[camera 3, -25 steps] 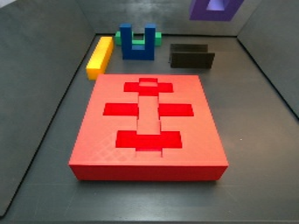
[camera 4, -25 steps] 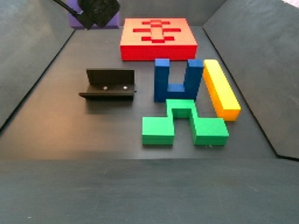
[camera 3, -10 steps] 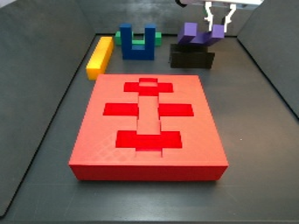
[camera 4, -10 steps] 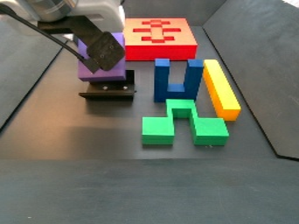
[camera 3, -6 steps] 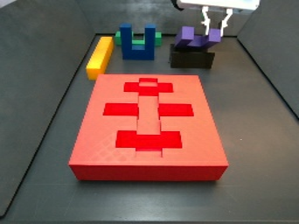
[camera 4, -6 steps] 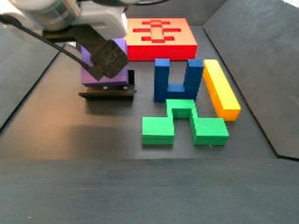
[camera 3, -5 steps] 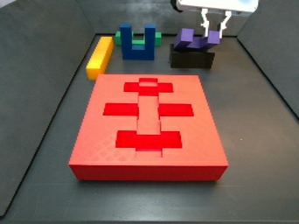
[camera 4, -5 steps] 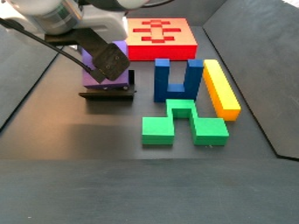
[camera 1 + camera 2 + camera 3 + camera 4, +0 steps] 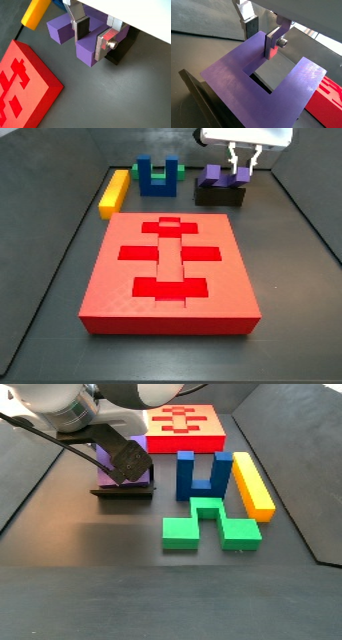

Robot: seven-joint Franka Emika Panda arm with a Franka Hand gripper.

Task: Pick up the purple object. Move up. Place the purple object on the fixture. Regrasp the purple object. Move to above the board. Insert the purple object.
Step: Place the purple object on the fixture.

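The purple object [image 9: 83, 37] sits on top of the black fixture [image 9: 219, 195], at the far end of the floor past the red board [image 9: 168, 268]. The gripper [image 9: 93, 34] is right over it. In both wrist views its two silver fingers [image 9: 273, 41] squeeze one prong of the purple block, so it is closed on the block. In a side view, the green piece [image 9: 209, 524] lies nearest. Behind it stands the blue U-shaped block [image 9: 202, 473], with the yellow bar [image 9: 253, 484] just beside it. The fixture stands apart from the blue block, and the board is farthest back.
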